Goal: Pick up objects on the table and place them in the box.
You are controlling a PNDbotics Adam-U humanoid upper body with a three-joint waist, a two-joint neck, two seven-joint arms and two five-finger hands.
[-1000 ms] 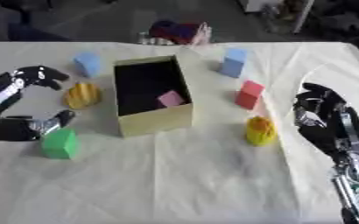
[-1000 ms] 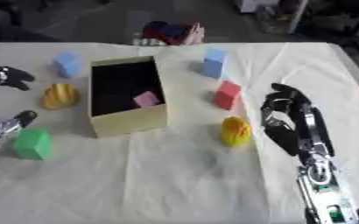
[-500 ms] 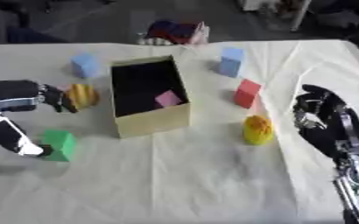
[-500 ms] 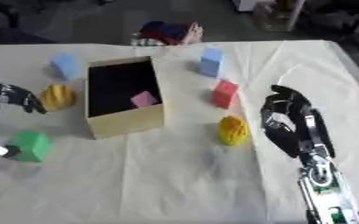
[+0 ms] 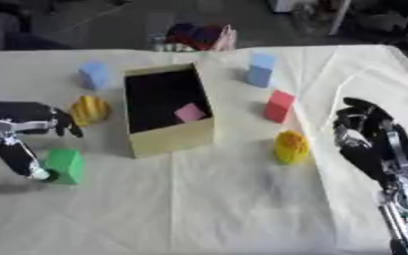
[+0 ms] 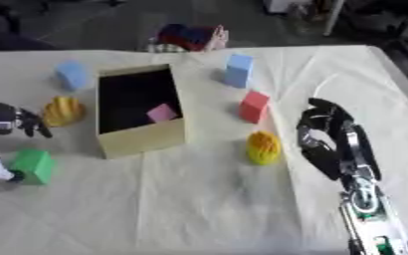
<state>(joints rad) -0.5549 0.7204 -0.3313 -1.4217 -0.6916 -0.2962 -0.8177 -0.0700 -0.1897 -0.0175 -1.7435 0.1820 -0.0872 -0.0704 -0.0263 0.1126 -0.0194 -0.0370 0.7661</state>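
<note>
meanwhile, left eye view: the left robot hand (image 5: 20, 134) spreads beside the green block (image 5: 65, 166), not yet gripping; one pink block (image 5: 190, 112) lies in the box (image 5: 172, 140). right eye view: the right robot hand (image 6: 325, 137) idles open; two yellow, two blue and a red block (image 6: 254, 106) remain on the table (image 6: 199, 209).

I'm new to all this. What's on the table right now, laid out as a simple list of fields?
box: yellow box, open top, mid-table
inside box: pink block
left of box: light blue block, yellow ridged piece, green cube
right of box: blue block, red block, yellow ridged piece
left hand: beside the green cube, thumb touching it, fingers curled above
right hand: idle at right, holding nothing
</note>
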